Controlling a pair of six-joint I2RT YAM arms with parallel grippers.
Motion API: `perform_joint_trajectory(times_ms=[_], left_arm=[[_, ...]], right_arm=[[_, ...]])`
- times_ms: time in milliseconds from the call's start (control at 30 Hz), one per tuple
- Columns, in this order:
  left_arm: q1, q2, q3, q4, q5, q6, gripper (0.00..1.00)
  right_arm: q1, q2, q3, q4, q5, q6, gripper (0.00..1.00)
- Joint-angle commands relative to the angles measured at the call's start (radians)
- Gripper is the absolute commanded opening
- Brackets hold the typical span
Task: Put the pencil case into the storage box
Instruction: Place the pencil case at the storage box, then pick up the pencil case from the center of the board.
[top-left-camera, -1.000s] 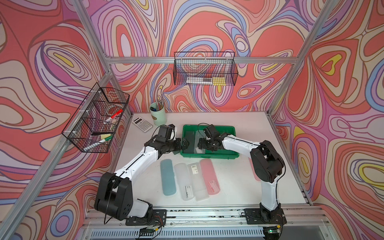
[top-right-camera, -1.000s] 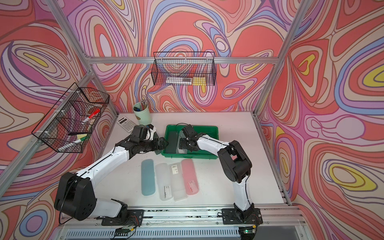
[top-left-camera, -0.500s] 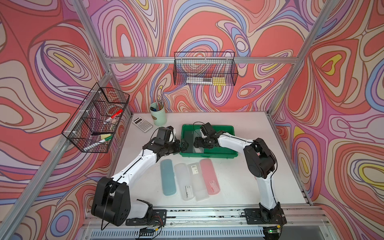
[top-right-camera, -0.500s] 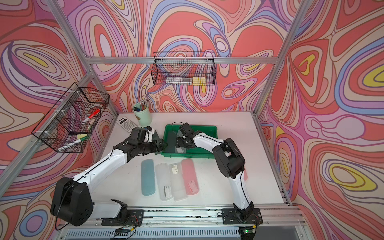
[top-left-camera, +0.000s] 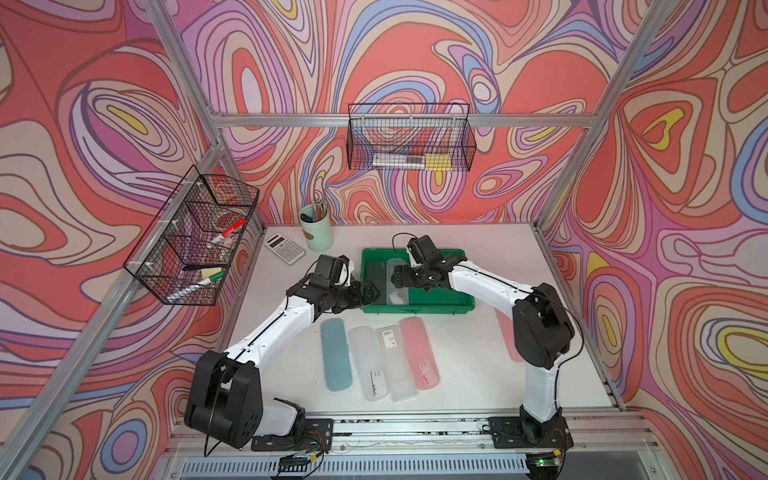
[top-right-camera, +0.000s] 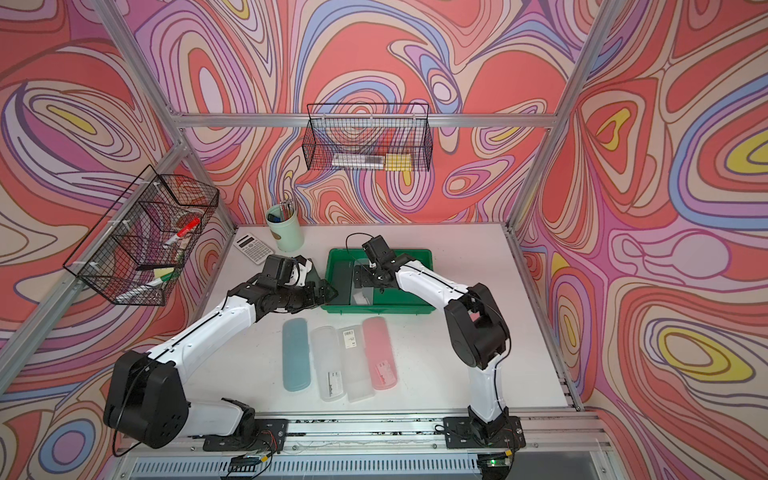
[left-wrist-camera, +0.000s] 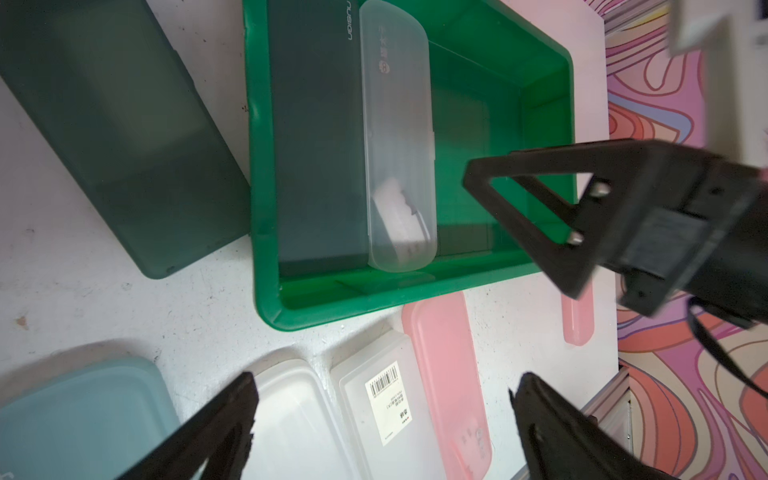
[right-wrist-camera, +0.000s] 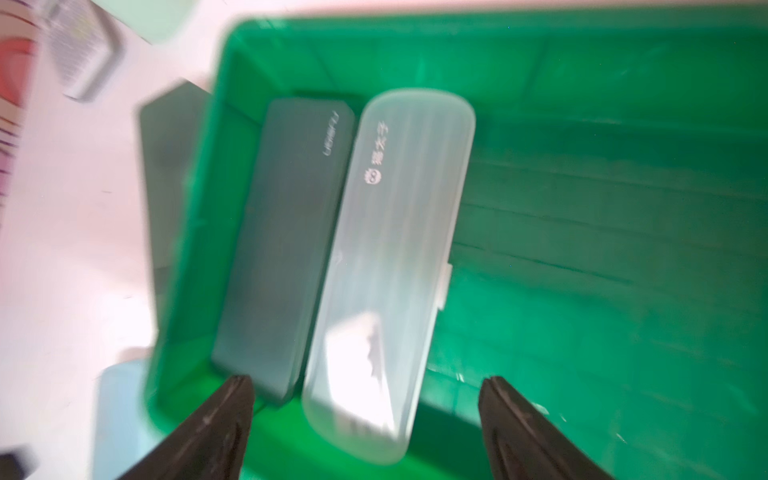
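Inside storage box, pencil case beside dark case, lettering seemingly wrist-view only.

My right wrist view is motion-blurred, but the print on the frosted pencil case is still readable, while in a top view my right arm hides most of a pink pencil case and the left wrist view's edge crops the teal pencil case.

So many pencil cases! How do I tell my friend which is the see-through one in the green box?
Find the green storage box on the white table. Two pencil cases lie side by side inside it. Yours is the frosted see-through case with rounded ends; its neighbour, the dark case, is boxy and almost black.
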Motion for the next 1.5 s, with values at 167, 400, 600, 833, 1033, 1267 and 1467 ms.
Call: perform_joint_trajectory(times_ms=[167, 400, 600, 833, 1033, 1267, 1467], left_arm=[[-0.030, -0.081, 0.008, -0.163, -0.025, 0.018, 0.99], [-0.039, -0.202, -0.115, -0.108, -0.053, -0.023, 0.99], [-0.051, -0.290, -0.181, -0.070, -0.038, -0.043, 0.99], [-0.070, -0.370, -0.232, -0.008, -0.022, -0.068, 0.99], [-0.093, -0.368, -0.243, 0.038, -0.021, -0.057, 0.99], [-0.098, -0.370, -0.292, 0.100, -0.038, -0.054, 0.99], [-0.097, -0.387, -0.333, 0.114, -0.023, -0.061, 0.99]], right_arm=[[-0.004, -0.277, -0.138, -0.103, 0.095, 0.018, 0.90], [-0.004, -0.461, -0.253, -0.187, 0.248, 0.033, 0.95], [-0.004, -0.617, -0.402, -0.254, 0.377, 0.095, 0.98], [-0.004, -0.710, -0.536, -0.366, 0.484, 0.222, 0.98], [-0.004, -0.827, -0.682, -0.374, 0.474, 0.341, 0.98], [-0.005, -0.806, -0.736, -0.402, 0.455, 0.439, 0.98], [-0.009, -0.763, -0.727, -0.418, 0.464, 0.480, 0.98]])
